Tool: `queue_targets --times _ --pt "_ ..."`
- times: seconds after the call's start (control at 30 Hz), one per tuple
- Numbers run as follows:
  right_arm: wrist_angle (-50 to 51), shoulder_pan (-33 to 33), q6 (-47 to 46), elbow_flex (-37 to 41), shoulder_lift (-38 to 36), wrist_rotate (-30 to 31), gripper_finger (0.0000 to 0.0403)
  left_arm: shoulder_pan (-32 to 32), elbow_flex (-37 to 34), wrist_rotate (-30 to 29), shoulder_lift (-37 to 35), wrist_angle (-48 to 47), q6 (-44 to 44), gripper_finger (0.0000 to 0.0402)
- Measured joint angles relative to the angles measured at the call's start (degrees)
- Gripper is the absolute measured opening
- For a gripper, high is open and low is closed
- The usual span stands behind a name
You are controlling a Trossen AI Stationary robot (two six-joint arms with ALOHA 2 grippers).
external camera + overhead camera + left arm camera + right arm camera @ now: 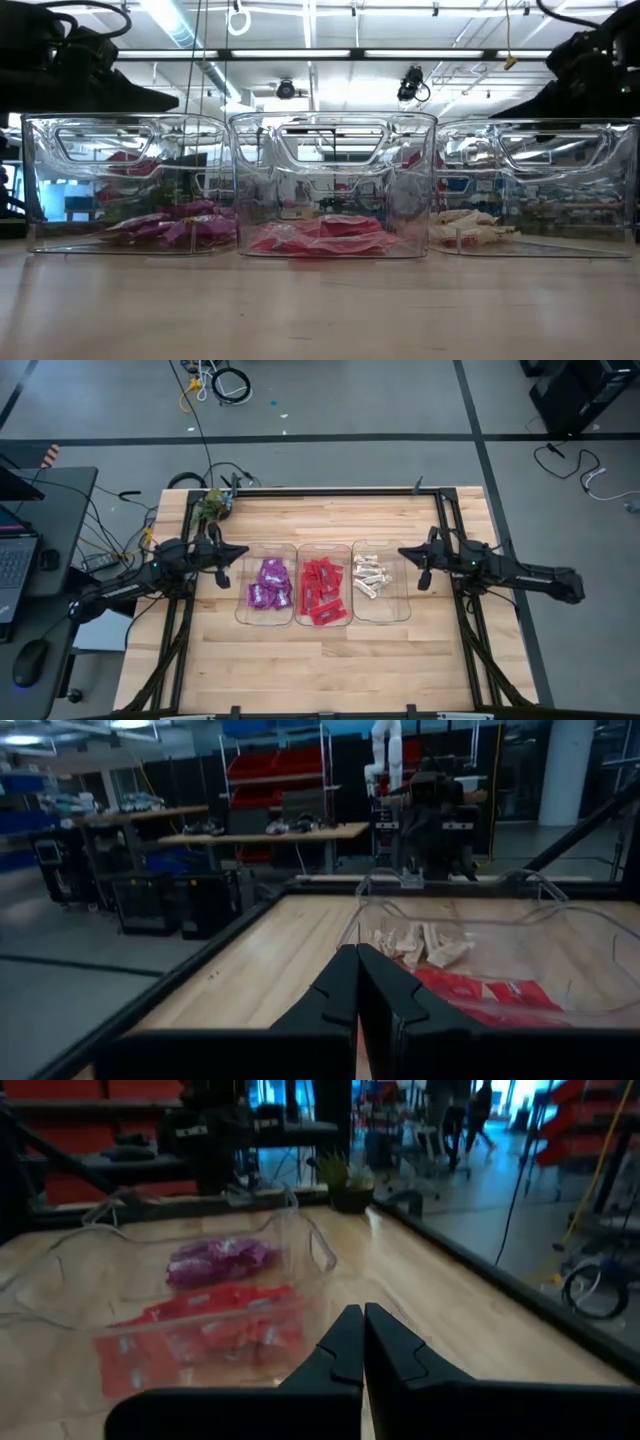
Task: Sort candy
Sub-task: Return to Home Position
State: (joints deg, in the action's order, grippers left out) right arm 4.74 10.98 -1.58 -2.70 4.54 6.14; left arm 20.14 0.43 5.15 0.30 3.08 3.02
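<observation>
High view is showing sorted candy (322,592) lying between left gripper (241,552) and right gripper (404,550), both hanging pinched empty, seemingly only homing remaining.

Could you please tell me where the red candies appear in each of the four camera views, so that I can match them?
High view: red candies in the middle bin of the three.
Low view: red candies on the floor of the centre bin.
Left wrist view: red candies, nearer than the whitish candies.
Right wrist view: red candies, nearer than the purple candies.
Shared landmark: the clear middle bin holding them.
</observation>
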Motion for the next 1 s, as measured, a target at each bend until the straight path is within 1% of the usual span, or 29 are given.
queue_targets --times 0.17,0.27,0.37,0.43,0.5,0.6,0.8,1.0 --pt "-0.2 0.0 3.0 0.0 -4.5 -0.2 0.0000 0.0 0.0 0.7 -0.3 1.9 1.4 0.0007" --pt "-0.2 0.2 3.6 0.1 -4.1 -0.2 0.0000 0.2 0.0 0.3 -0.3 1.6 1.7 0.0007" --pt "-4.0 0.9 4.2 1.3 -4.2 -0.1 0.0000 0.5 0.0 -1.5 -0.3 1.8 1.7 0.0007" --pt "-6.6 1.4 5.5 2.3 -4.1 0.9 0.0000 0.5 0.0 -3.3 -0.3 1.4 2.5 0.0007" --pt "-7.0 1.9 6.2 2.3 -3.5 2.2 0.0000 0.5 0.0 -4.3 -0.3 0.0 3.7 0.0007" --pt "-7.1 2.3 6.6 2.3 -2.2 2.5 0.0000 0.5 0.0 -4.5 -0.3 -2.3 4.3 0.0007" --pt "-7.0 2.3 4.7 2.3 0.0 1.9 0.0000 0.5 0.0 -4.5 0.0 -2.4 4.3 0.0007" --pt "-7.2 2.3 4.8 2.3 0.1 1.8 0.0004 0.5 0.0 -4.5 0.0 -2.4 4.2 0.0007"
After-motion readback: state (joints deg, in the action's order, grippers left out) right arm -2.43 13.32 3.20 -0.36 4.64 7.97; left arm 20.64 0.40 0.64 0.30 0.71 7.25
